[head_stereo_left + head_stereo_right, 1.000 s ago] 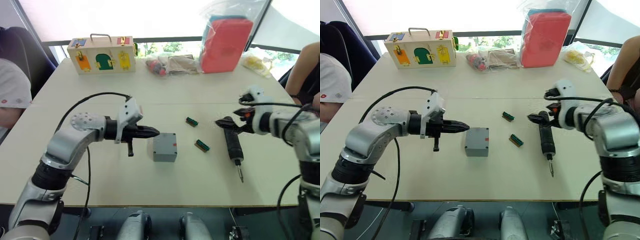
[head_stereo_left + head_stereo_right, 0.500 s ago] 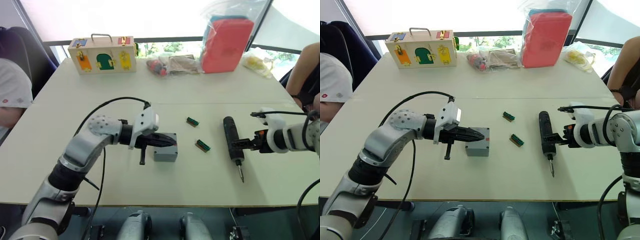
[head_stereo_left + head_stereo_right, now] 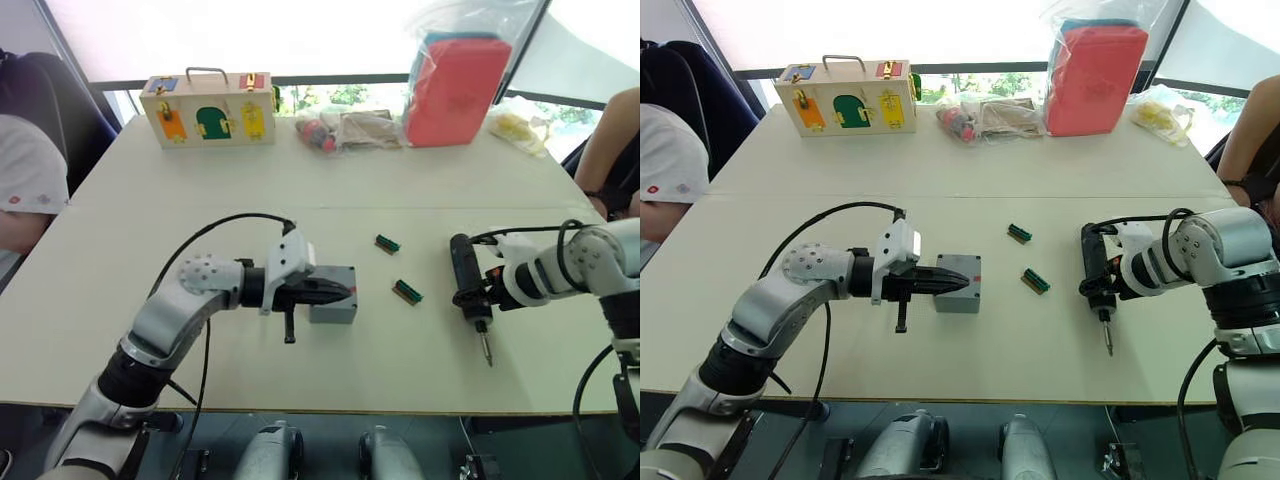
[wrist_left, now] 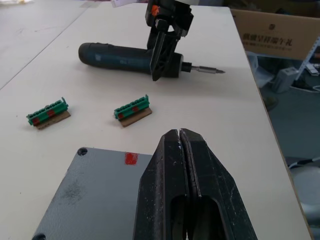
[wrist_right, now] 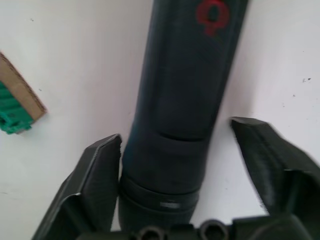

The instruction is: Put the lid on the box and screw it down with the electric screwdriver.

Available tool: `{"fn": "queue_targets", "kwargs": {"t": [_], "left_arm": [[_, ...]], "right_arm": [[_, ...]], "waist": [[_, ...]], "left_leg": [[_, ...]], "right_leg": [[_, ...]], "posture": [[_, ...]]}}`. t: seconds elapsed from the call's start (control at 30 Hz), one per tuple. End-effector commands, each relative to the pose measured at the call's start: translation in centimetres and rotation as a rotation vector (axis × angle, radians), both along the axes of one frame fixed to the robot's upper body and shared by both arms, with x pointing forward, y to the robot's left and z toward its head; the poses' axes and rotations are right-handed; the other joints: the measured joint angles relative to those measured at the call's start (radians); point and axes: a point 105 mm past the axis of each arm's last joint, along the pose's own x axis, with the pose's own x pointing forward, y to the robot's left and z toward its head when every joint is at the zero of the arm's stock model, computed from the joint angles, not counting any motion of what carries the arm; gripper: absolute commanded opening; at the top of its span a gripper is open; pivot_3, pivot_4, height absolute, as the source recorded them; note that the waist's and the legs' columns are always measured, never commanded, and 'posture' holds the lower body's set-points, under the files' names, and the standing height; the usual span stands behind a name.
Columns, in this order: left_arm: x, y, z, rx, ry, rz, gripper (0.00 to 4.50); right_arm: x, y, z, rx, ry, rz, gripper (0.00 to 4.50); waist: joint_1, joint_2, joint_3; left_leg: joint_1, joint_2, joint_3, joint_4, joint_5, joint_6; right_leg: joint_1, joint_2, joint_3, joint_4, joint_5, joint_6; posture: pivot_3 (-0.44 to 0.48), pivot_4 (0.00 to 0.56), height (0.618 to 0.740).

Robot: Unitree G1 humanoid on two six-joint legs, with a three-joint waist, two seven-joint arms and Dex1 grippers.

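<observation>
On your left, one colourful wooden latch box [image 3: 208,107] sits at the far edge of the pale worktop [image 3: 150,200]. Your left end effector [image 4: 181,150], fingers pressed together and holding nothing, hovers over the one small grey plastic box [image 3: 338,297], whose flat grey lid [image 4: 95,197] already sits on top. You have two small green bit holders [image 3: 387,243] [image 3: 405,291] lying apart, right of the box. One black pen-shaped electric screwdriver [image 3: 465,281] lies flat near your right. Your right end effector [image 5: 185,165] is open, its fingers straddling the screwdriver's barrel; half a second ago it stood just off to the side.
</observation>
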Motion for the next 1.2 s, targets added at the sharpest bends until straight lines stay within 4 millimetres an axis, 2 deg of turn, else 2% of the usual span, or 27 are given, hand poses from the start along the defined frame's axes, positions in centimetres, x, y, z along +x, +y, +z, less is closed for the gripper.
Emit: {"fn": "queue_targets", "kwargs": {"t": [0.03,0.07,0.17,0.23,0.33,0.43,0.47,0.53,0.57,0.6,0.63,0.7,0.8,0.87,0.97,1.2], "left_arm": [[-0.4,0.0,1.0,0.003,-0.052,-0.019,0.0],[-0.4,0.0,1.0,0.006,-0.053,-0.021,0.0],[-0.4,-0.1,1.1,0.008,-0.051,-0.038,0.0],[-0.5,0.0,1.2,0.008,-0.042,-0.05,0.0],[0.0,0.8,1.4,0.013,-0.029,-0.045,0.0],[1.0,2.0,1.9,0.015,-0.025,-0.004,0.0],[1.4,2.6,2.0,0.014,-0.019,0.014,0.0],[2.1,3.6,2.2,-0.001,0.008,0.055,0.0],[2.3,4.0,2.2,-0.003,0.016,0.067,0.0],[2.5,4.2,2.2,-0.007,0.026,0.076,0.0],[2.7,4.4,2.2,-0.011,0.035,0.082,0.0],[3.1,4.5,2.0,-0.002,0.044,0.094,0.0],[3.3,4.6,1.5,0.033,0.043,0.105,0.0],[3.3,4.5,1.3,0.042,0.044,0.107,0.0],[3.2,3.5,0.7,0.062,0.037,0.11,0.0],[3.4,2.7,-1.1,0.134,0.019,0.118,0.0]], "right_arm": [[-0.5,0.0,-0.3,0.01,0.033,0.014,2.14],[-0.5,0.0,-0.4,0.016,0.036,0.012,1.79],[0.1,-0.6,-0.2,0.028,0.004,-0.047,1.78],[1.5,-1.2,1.3,0.025,-0.089,-0.098,1.78],[5.2,-1.1,6.7,0.078,-0.401,-0.134,1.78],[7.3,-0.1,12.2,0.066,-0.763,-0.042,1.78],[7.6,0.7,14.2,0.067,-0.905,0.01,1.78],[7.1,2.9,19.1,0.25,-1.226,0.04,1.78],[6.5,3.8,20.5,0.352,-1.319,0.047,1.78],[5.5,5.6,21.3,0.473,-1.361,0.112,1.78],[4.4,7.5,21.5,0.546,-1.388,0.201,1.78],[2.4,11.2,20.7,0.676,-1.379,0.359,1.78],[0.8,14.9,18.0,0.771,-1.322,0.462,1.78],[0.4,16.1,16.6,0.782,-1.308,0.477,1.78],[0.6,17.0,14.8,0.688,-1.323,0.53,1.78],[1.0,17.9,12.3,0.665,-1.306,0.546,1.78]], "waist": [[0.0,0.0,0.0],[-0.001,0.0,0.0],[-0.001,0.0,0.0],[-0.001,0.0,0.0],[-0.006,0.0,0.0],[-0.007,0.005,0.003],[-0.007,0.005,0.003],[-0.01,0.005,0.003],[-0.013,0.005,0.003],[-0.017,0.005,0.003],[-0.021,0.005,0.003],[-0.021,0.005,0.003],[-0.021,0.004,0.003],[-0.02,0.004,0.003],[-0.015,0.004,0.003],[-0.022,0.004,0.003]], "left_leg": [[0.0,0.0,0.0,0.0,0.0,0.0],[0.0,0.0,0.0,0.0,0.0,0.0],[0.0,0.0,0.0,0.0,0.0,0.0],[0.0,0.0,0.0,0.0,0.0,0.0],[0.0,0.0,0.0,0.001,0.0,0.0],[-0.001,0.0,0.001,0.001,0.0,0.0],[-0.001,0.0,0.001,0.001,0.0,0.0],[-0.002,0.001,0.001,-0.001,0.0,0.0],[-0.002,0.002,0.001,-0.002,0.001,-0.001],[-0.002,0.002,0.001,-0.002,0.001,-0.001],[-0.001,0.002,0.0,-0.003,0.001,-0.001],[-0.001,0.002,0.0,-0.003,0.001,-0.002],[0.0,0.002,-0.001,0.0,0.001,-0.001],[0.001,0.001,-0.001,0.001,0.001,-0.001],[0.001,-0.001,-0.001,0.001,0.001,-0.001],[0.001,-0.001,-0.001,0.001,0.001,-0.001]], "right_leg": [[0.0,0.0,0.0,0.0,0.0,0.0],[0.0,0.0,0.0,0.0,0.0,0.0],[0.0,0.0,0.0,0.0,0.0,0.0],[0.0,0.0,0.0,0.0,0.0,0.0],[0.001,0.0,0.0,0.0,0.0,0.0],[-0.001,0.001,0.001,0.001,0.0,0.001],[-0.002,0.002,0.001,0.001,0.001,0.002],[-0.004,0.006,0.001,0.001,0.0,0.002],[-0.004,0.007,0.0,0.001,0.0,0.003],[-0.005,0.007,0.001,0.002,0.0,0.003],[-0.004,0.008,0.0,0.002,0.0,0.003],[-0.004,0.008,0.0,0.002,0.0,0.003],[0.0,0.007,0.0,0.003,0.0,0.003],[0.001,0.006,0.0,0.003,0.0,0.003],[0.0,0.005,0.0,0.003,0.0,0.003],[-0.001,0.006,0.0,0.003,0.0,0.003]], "posture": [[0.0,0.15,0.74],[0.0,0.15,0.74],[0.0,0.15,0.74],[0.0,0.15,0.74],[0.0,0.15,0.74],[0.0,0.15,0.74],[0.0,0.15,0.74],[0.0,0.15,0.74],[0.0,0.15,0.74],[0.0,0.15,0.74],[0.0,0.15,0.74],[0.0,0.15,0.74],[0.0,0.15,0.74],[0.0,0.15,0.74],[0.0,0.15,0.74],[0.0,0.15,0.74]]}}
